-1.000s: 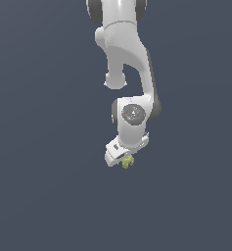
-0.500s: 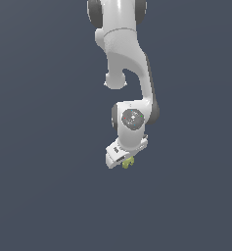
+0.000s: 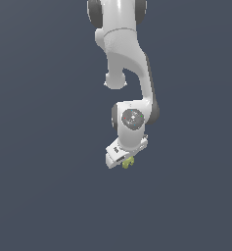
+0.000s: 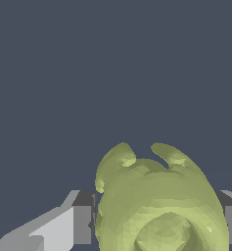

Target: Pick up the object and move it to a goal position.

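The olive blob (image 3: 128, 163) is pinched tight between the fingers (image 4: 82, 224) of the white gripper (image 3: 125, 162), held right under the arm (image 3: 129, 73), against plain dark grey background.

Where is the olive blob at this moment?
The olive blob sits between the fingers of the end effector, just below the arm's white wrist, near the middle of the exterior view.

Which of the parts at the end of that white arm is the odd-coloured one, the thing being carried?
The small lumpy olive blob, wedged in the gripper; everything else on the arm is white or grey.
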Action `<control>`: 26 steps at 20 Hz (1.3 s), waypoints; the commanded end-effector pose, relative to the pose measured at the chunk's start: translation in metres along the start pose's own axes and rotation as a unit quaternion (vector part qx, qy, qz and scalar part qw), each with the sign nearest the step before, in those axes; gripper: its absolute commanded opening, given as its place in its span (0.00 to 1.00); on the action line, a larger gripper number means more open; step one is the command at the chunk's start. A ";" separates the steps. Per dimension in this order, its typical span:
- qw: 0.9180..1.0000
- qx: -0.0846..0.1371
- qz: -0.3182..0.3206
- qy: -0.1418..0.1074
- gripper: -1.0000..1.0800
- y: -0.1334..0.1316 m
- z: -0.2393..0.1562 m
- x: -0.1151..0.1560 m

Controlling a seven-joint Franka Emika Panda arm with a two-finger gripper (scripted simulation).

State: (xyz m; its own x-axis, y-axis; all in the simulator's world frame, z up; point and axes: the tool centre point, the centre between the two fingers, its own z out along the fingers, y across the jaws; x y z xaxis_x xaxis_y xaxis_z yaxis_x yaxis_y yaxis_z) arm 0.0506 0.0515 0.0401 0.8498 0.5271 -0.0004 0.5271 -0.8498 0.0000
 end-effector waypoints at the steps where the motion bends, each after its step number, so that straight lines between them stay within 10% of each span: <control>1: 1.000 0.000 0.000 0.000 0.00 0.000 -0.002 -0.001; 26: 1.000 0.000 0.000 0.000 0.00 0.007 -0.158 -0.083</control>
State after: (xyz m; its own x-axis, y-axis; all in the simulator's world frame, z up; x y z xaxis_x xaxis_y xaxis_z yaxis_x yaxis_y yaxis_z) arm -0.0099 0.0065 0.1841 0.8497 0.5273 -0.0009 0.5273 -0.8497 0.0009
